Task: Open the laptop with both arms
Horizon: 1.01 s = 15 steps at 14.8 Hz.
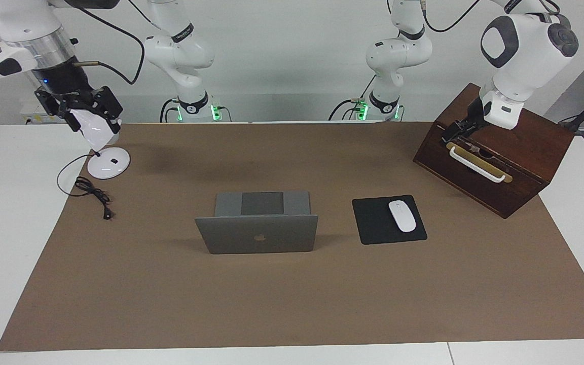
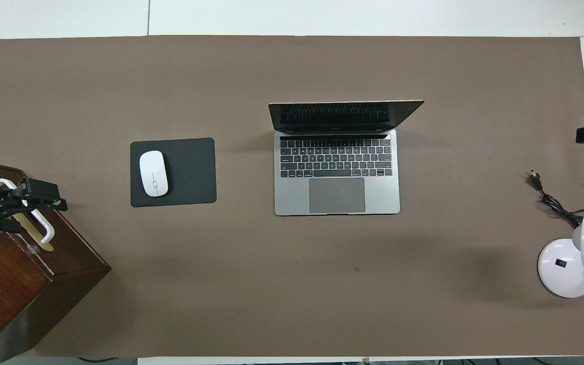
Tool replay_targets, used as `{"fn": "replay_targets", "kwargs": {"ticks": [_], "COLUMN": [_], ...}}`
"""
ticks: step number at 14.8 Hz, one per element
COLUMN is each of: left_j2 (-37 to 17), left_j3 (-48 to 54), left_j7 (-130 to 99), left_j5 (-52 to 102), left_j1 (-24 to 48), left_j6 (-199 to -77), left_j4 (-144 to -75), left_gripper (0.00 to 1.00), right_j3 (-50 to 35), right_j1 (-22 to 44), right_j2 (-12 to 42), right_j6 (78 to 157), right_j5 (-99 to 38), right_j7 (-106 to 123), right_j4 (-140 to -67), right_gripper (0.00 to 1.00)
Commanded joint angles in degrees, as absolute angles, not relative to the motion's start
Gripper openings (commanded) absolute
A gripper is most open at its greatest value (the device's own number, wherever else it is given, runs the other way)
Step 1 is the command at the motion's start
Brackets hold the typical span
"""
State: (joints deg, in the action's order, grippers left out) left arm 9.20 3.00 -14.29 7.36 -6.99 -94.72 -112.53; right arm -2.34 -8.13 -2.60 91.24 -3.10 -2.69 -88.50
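Silver laptop shows its keyboard overhead (lid logo facing).

White mouse on black pad; wooden box; white lamp.

One laptop, one mouse, one mouse pad, one lamp, one wooden box — two arms.

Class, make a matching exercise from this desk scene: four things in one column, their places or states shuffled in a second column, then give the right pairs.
1. laptop
2. white mouse
3. left gripper
4. desk lamp

A. on the black mouse pad
B. at the right arm's end of the table
C. lid raised, mid-mat
D. over the wooden box

Pairs: 1-C, 2-A, 3-D, 4-B
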Motion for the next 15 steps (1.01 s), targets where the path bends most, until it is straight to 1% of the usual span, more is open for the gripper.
{"fn": "replay_targets", "kwargs": {"ticks": [1, 3, 6, 7, 9, 11, 12, 14, 15], "left_j2": [4.93, 4.05, 4.13, 4.65, 5.71, 5.1, 4.14, 1.5, 0.97], "left_j3": [-3.23, -7.45, -8.0, -8.0, -8.0, -8.08, -8.09, -7.21, -6.86], "left_j7": [-11.35, -6.0, -4.92, -5.1, -5.63, -5.63, -5.54, -5.01, -4.92], "left_j5": [5.63, 5.01, 4.83, 4.83, 4.92, 4.92, 4.66, 1.59, 1.58], "left_j1": [-0.99, 2.1, 3.77, 5.26, 5.8, 5.89, 5.89, 5.89, 5.89], "left_j6": [-92.55, -91.59, -87.12, -87.45, -88.25, -88.42, -88.07, -84.75, -84.29], "left_j4": [-105.39, -103.2, -102.66, -103.0, -103.71, -105.46, -103.55, -96.02, -94.06], "left_gripper": [1.0, 1.0, 1.0, 1.0, 1.0, 1.0, 1.0, 1.0, 1.0], "right_j3": [-3.69, -3.69, -3.6, -3.6, -3.6, -3.6, -3.6, -3.69, -3.6], "right_j1": [-9.84, -9.84, -9.84, -9.84, -9.84, -9.84, -9.84, -9.84, -9.84], "right_j2": [-2.72, -2.72, -2.72, -2.72, -2.72, -2.81, -2.81, -2.9, -2.9], "right_j6": [89.91, 90.0, 90.18, 90.26, 90.18, 90.18, 90.09, 90.0, 90.0], "right_j5": [-3.08, -3.08, -2.64, -2.29, -2.11, -1.93, -1.5, -0.62, -0.44], "right_j7": [-3.52, -3.6, -3.78, -3.87, -3.87, -3.87, -3.87, -3.87, -3.87], "right_j4": [-87.89, -88.07, -88.24, -88.42, -88.51, -88.59, -88.59, -88.59, -88.59], "right_gripper": [1.0, 1.0, 1.0, 1.0, 1.0, 1.0, 1.0, 1.0, 1.0]}}
